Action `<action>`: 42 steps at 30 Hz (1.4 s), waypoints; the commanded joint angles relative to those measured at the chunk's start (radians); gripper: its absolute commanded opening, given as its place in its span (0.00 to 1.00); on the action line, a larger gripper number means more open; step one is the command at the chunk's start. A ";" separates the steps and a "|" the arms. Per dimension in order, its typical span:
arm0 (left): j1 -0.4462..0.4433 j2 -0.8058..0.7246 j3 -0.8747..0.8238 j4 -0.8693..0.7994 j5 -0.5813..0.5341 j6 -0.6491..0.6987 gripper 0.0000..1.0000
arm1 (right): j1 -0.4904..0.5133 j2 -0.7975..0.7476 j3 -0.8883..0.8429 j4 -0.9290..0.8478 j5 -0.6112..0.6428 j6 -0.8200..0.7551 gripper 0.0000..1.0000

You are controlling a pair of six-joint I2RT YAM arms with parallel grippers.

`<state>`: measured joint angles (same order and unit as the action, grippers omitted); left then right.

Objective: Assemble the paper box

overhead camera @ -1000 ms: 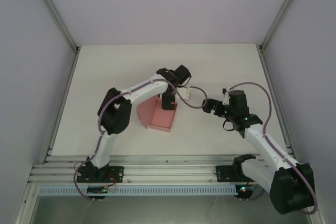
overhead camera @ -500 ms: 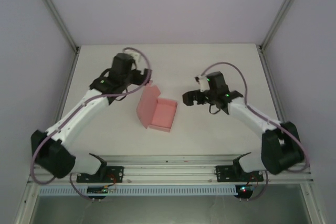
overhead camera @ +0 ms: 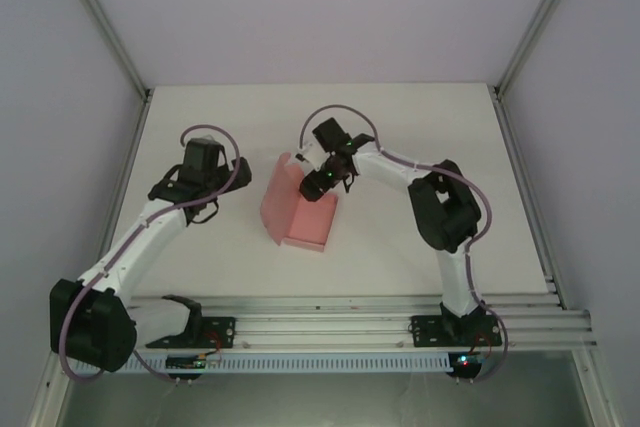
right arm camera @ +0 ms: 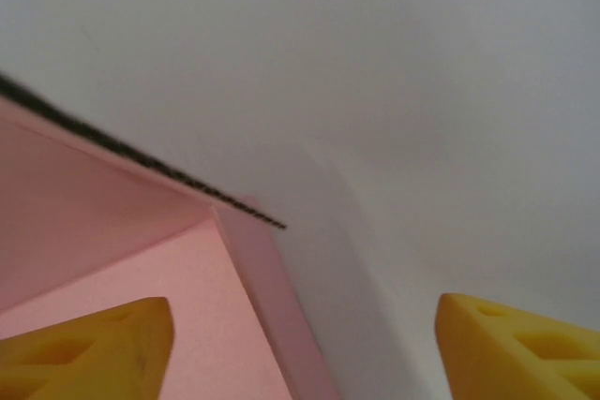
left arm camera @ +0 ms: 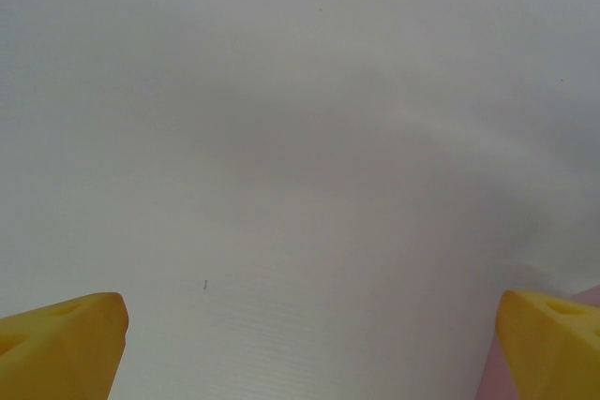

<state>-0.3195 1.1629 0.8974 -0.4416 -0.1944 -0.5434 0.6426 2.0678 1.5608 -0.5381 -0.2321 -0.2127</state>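
Withdrawn from the centre of the top view toward the left middle, the left gripper is now parked well apart from the paper box. The right gripper has been swung across from right of centre to the far edge of that box. The box itself is found unmoved near the centre of the frame. It lies on the table with its tray open upward and a flap raised along its left side. From this it may be judged that the work has been passed to the right arm, and that the folding of a wall or flap is being set up rather than finished. In the left wrist view the left gripper's yellow fingertips are seen at the two lower corners, spread wide over bare table, with nothing held. In the right wrist view the right gripper's jaws are seen apart, one fingertip over the pink interior at lower left and the other over the table at lower right. A side wall of the box is thus straddled, but no contact can be made out and nothing is gripped yet.
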 commanded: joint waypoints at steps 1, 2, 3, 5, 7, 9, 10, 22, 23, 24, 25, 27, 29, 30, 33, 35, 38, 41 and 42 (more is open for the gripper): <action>0.011 -0.045 -0.004 -0.008 -0.002 -0.016 0.99 | 0.007 0.031 0.034 -0.091 0.018 -0.021 0.68; 0.011 -0.053 -0.009 -0.006 -0.004 -0.014 1.00 | 0.009 0.038 0.031 -0.088 0.021 -0.013 0.62; 0.011 -0.061 -0.011 -0.005 -0.006 -0.014 1.00 | 0.011 0.042 0.030 -0.087 0.034 0.001 0.53; 0.011 -0.075 -0.014 -0.006 -0.013 -0.014 1.00 | 0.015 0.043 0.023 -0.076 0.076 0.043 0.36; 0.012 -0.090 -0.014 -0.008 -0.019 -0.013 1.00 | 0.019 0.026 0.011 -0.071 0.123 0.087 0.19; 0.013 -0.107 -0.014 -0.006 -0.018 -0.011 1.00 | 0.023 -0.010 -0.033 -0.008 0.185 0.148 0.11; 0.013 -0.118 -0.013 -0.006 -0.015 -0.010 1.00 | 0.028 -0.031 -0.055 0.013 0.231 0.189 0.08; 0.013 -0.160 -0.034 0.036 0.015 -0.026 1.00 | 0.128 -0.124 -0.202 -0.161 0.649 1.001 0.00; 0.013 -0.152 -0.033 0.035 0.025 -0.021 0.99 | 0.135 -0.131 -0.220 -0.139 0.646 1.020 0.00; 0.013 -0.145 -0.034 0.037 0.038 -0.017 1.00 | 0.143 -0.136 -0.237 -0.124 0.624 1.038 0.02; 0.013 -0.138 -0.032 0.037 0.050 -0.012 1.00 | 0.149 -0.143 -0.246 -0.113 0.626 1.062 0.02; 0.013 -0.123 -0.029 0.040 0.079 -0.001 1.00 | 0.162 -0.150 -0.259 -0.097 0.615 1.079 0.03; 0.013 -0.111 -0.035 0.055 0.113 0.014 1.00 | 0.173 -0.154 -0.265 -0.091 0.590 1.064 0.06; 0.013 -0.104 -0.037 0.067 0.135 0.025 1.00 | 0.172 -0.153 -0.261 -0.088 0.597 1.055 0.12; 0.013 -0.078 -0.033 0.091 0.199 0.060 1.00 | 0.173 -0.170 -0.250 -0.095 0.629 1.022 0.39; 0.012 -0.051 -0.015 0.101 0.257 0.099 1.00 | 0.174 -0.206 -0.254 -0.088 0.651 0.989 0.50; 0.012 0.008 0.033 0.109 0.352 0.176 1.00 | 0.163 -0.284 -0.267 -0.071 0.687 0.911 0.64; 0.011 0.093 0.104 0.090 0.400 0.247 1.00 | 0.129 -0.365 -0.291 -0.014 0.674 0.783 0.77; 0.011 0.124 0.132 0.078 0.419 0.281 1.00 | 0.114 -0.391 -0.306 0.024 0.644 0.701 0.83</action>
<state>-0.3138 1.2373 0.9432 -0.3687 0.1234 -0.3748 0.7906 1.7641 1.2755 -0.5758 0.4004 0.6605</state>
